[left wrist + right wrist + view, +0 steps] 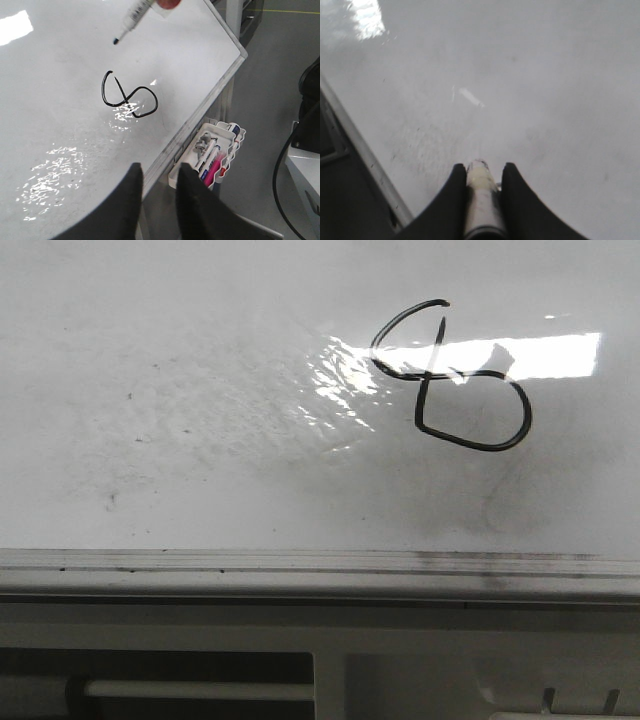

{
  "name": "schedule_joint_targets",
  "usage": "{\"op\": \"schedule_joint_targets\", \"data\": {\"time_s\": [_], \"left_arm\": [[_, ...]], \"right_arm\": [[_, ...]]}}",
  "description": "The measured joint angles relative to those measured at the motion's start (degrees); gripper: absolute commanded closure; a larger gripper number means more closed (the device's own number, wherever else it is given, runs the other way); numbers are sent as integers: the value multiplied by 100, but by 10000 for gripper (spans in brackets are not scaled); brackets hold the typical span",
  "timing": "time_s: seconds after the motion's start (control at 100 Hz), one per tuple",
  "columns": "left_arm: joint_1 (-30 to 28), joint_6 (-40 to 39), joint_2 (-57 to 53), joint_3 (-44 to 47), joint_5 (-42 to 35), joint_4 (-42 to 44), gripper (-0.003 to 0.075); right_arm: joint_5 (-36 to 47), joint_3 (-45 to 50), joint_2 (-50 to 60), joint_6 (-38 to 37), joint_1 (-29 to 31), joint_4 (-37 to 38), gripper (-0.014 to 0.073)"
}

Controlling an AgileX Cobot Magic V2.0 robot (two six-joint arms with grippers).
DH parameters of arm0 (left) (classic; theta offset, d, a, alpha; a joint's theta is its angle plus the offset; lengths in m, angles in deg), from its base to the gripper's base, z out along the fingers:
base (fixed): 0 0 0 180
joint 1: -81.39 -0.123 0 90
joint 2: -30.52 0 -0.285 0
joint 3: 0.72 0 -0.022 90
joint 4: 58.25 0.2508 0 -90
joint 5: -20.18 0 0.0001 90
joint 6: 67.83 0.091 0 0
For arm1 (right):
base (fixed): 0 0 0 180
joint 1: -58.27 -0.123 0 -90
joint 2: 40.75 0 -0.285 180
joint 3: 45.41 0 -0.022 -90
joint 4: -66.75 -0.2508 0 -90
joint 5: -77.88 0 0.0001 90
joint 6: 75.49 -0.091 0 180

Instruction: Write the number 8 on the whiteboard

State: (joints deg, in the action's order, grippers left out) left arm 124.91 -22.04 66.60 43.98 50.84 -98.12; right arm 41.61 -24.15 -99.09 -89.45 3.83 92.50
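The whiteboard point(200, 390) is glossy white with faint grey smudges. A thin black number 8 point(470, 373), tilted sideways and slightly unclosed, is drawn on its right part. It also shows in the left wrist view point(127, 102). My right gripper point(482, 170) is shut on a marker point(481, 200) over bare board point(545, 75). In the left wrist view that marker point(134, 17) hangs with its black tip just off the board beyond the 8. My left gripper point(159, 172) is open and empty over the board's edge strip point(200, 117).
A pale metal edge strip point(300, 565) runs along the board's near side, with frame parts below. A white tray point(226, 131) holding several markers hangs off the board's edge. A black cable point(281, 170) runs over the grey floor. A glare patch point(540, 355) lies beside the 8.
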Motion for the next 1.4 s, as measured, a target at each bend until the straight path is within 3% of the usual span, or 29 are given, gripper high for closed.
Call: {"op": "schedule_joint_targets", "data": {"time_s": [0.07,0.15,0.37,0.54,0.87,1.04,1.11,1.22,1.34,1.4], "left_arm": [[0,55,207,0,0,-164,272],[0,424,534,0,33,-619,286],[0,3293,1670,0,491,-2924,325],[0,4556,2390,0,789,-3892,326],[0,4850,3393,-535,1602,-4186,352],[0,4862,3595,-617,1769,-4162,528],[0,4862,3602,-617,1854,-4050,566],[0,4862,3602,-628,1957,-3954,521],[0,4801,3602,-635,2023,-3853,360],[0,4786,3602,-635,2049,-3799,339]], "right_arm": [[-530,0,-86,156,-214,-225,664],[-889,0,-268,537,-439,-520,664],[-849,0,-621,1499,-695,-1516,664],[-746,0,-698,2235,-695,-2278,664],[-585,0,-857,3039,-695,-3324,664],[-552,0,-959,3213,-695,-3428,664],[-543,0,-959,3211,-695,-3450,664],[-539,0,-959,3223,-695,-3450,664],[-539,0,-959,3234,-700,-3450,664],[-529,0,-936,3234,-700,-3450,664]]}}
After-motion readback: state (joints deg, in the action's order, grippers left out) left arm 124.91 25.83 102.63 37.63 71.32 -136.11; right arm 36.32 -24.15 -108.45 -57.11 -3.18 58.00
